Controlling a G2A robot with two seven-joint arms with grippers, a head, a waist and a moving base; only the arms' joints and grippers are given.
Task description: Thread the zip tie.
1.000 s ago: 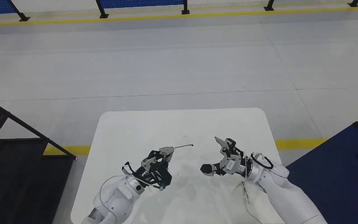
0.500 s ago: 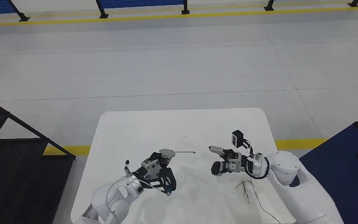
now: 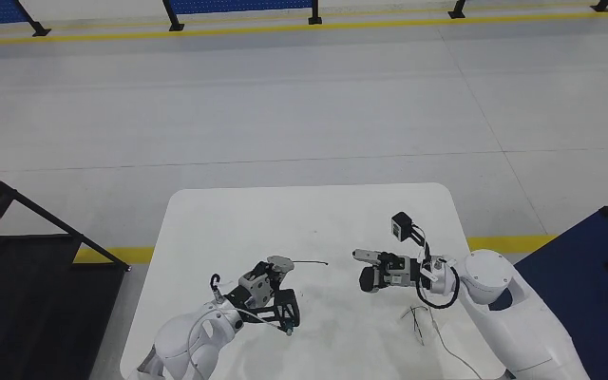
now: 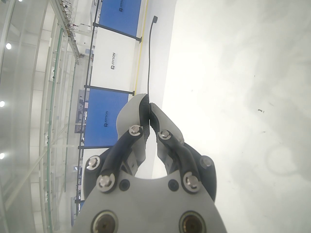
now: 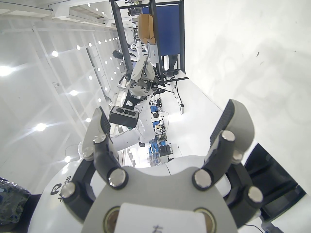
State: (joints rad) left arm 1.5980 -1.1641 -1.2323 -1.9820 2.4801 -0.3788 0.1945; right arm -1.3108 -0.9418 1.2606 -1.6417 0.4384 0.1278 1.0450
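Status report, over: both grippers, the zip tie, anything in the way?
Left gripper shut on zip tie, head end sticking out free. Right gripper open, apart from it. Nothing between them.

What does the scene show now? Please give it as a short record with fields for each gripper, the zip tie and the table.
left gripper: shut on one end of the zip tie, over the table
zip tie: black, nearly straight, head at the free end, pointing toward the right gripper
right gripper: open, empty, apart from the zip tie
table: white
threading: not yet done
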